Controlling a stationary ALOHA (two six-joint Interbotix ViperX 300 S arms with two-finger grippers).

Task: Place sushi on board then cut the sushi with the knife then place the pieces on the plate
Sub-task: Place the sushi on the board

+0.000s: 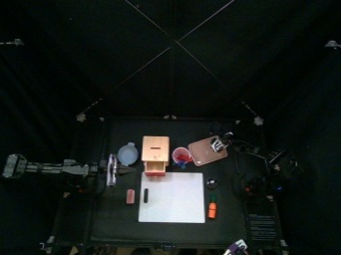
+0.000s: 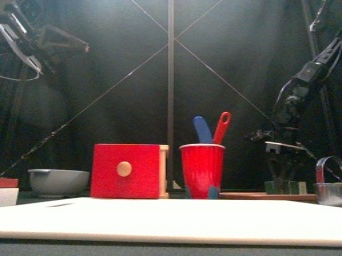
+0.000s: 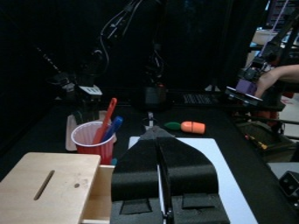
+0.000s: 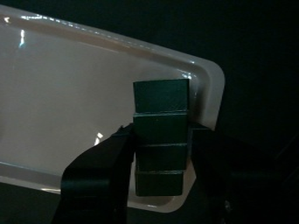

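Nearest in the front view lies the white cutting board, flat and matte, with a small dark oblong object on it near its left edge. Behind it stand the wooden box with its red front, the red cup holding a blue knife and a red knife, and at the far left a blue-grey bowl. At the right the sushi roll, a row of dark green blocks, sits on the pink tray under the right claw. In the top view the tray is on the far part of the desk, right of the box, and the left claw rests at the left, near the bowl. The left wrist view shows its jaws closed together on nothing. In the right wrist view the jaws stand apart, one on each long side of the roll and very close to it; whether they press it I cannot tell. The roll looks light, stiff and smooth, maybe slippery, and its blocks may separate. I think the hold should be across the middle blocks, with gentle force. The tray is glossy and has a raised rim.
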